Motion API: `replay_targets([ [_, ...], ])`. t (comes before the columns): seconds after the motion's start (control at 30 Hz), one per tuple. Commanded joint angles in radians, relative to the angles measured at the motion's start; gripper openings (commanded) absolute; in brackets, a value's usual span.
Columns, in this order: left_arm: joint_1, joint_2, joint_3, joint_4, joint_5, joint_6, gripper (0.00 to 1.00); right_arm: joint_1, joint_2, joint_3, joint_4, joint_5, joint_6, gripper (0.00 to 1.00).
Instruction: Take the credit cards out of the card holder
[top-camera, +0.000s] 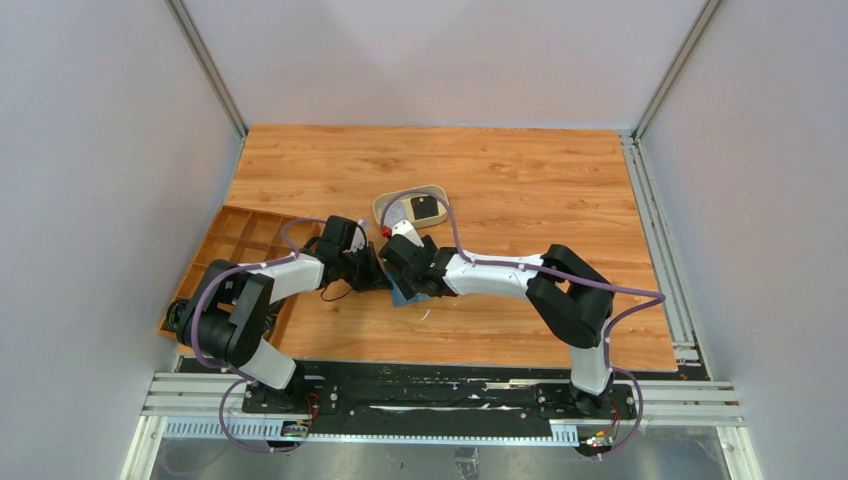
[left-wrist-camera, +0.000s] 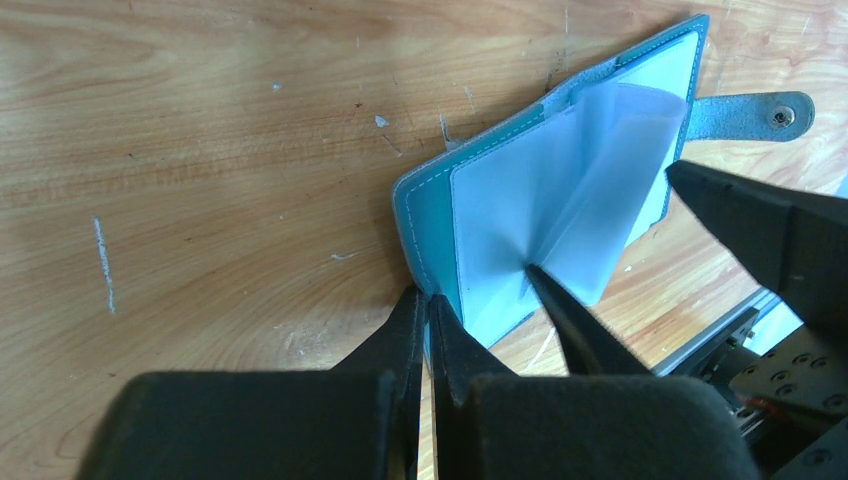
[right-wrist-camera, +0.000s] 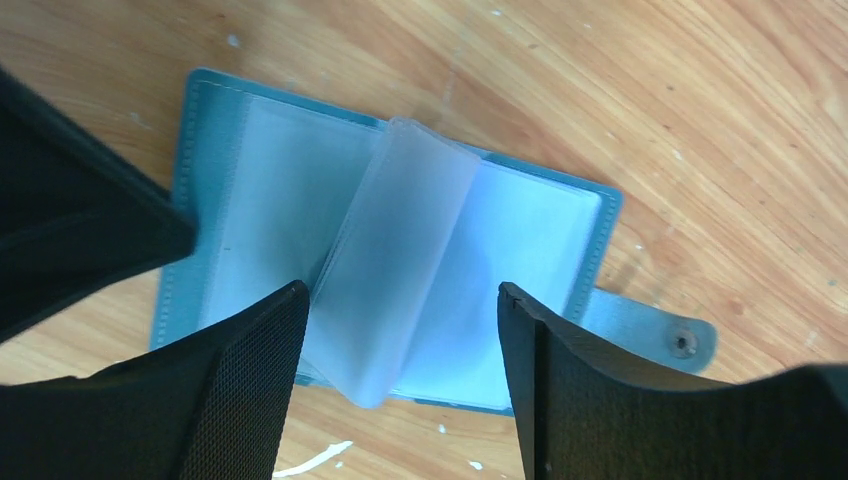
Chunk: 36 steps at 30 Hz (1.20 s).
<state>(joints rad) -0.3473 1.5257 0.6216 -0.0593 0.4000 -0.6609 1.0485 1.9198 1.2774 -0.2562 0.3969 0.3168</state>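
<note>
The teal card holder (right-wrist-camera: 215, 200) lies open on the wooden table, snap tab (right-wrist-camera: 662, 333) out to one side. A bundle of pale translucent leaves (right-wrist-camera: 400, 250) stands up from its fold. I cannot tell the credit cards apart from the pale pockets. My left gripper (left-wrist-camera: 428, 297) is shut on the near edge of the teal cover (left-wrist-camera: 425, 215). My right gripper (right-wrist-camera: 400, 295) is open and straddles the upright leaves without touching them. From above, both grippers meet over the holder (top-camera: 400, 295).
A beige oval tray (top-camera: 380, 205) holding a black object (top-camera: 426, 208) sits behind the grippers. An orange compartment tray (top-camera: 235, 240) lies at the table's left edge. A white scrap (right-wrist-camera: 310, 458) lies beside the holder. The near table edge (left-wrist-camera: 720, 335) is close.
</note>
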Motion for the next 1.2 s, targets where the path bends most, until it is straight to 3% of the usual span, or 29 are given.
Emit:
replay_targets([
  [0.0, 0.002, 0.005, -0.013, -0.09, -0.046, 0.04, 0.0, -0.032, -0.022, -0.045, -0.091, 0.088, -0.023, 0.73],
  [0.4, 0.002, 0.009, -0.019, -0.09, -0.044, 0.047, 0.0, -0.094, -0.059, -0.066, -0.118, 0.143, -0.044, 0.74],
  [0.77, 0.002, 0.015, -0.019, -0.087, -0.043, 0.049, 0.0, -0.217, -0.194, -0.103, -0.147, 0.173, -0.103, 0.74],
  [1.17, 0.002, 0.027, -0.017, -0.086, -0.046, 0.047, 0.0, -0.178, -0.358, -0.142, -0.038, -0.104, -0.098, 0.73],
])
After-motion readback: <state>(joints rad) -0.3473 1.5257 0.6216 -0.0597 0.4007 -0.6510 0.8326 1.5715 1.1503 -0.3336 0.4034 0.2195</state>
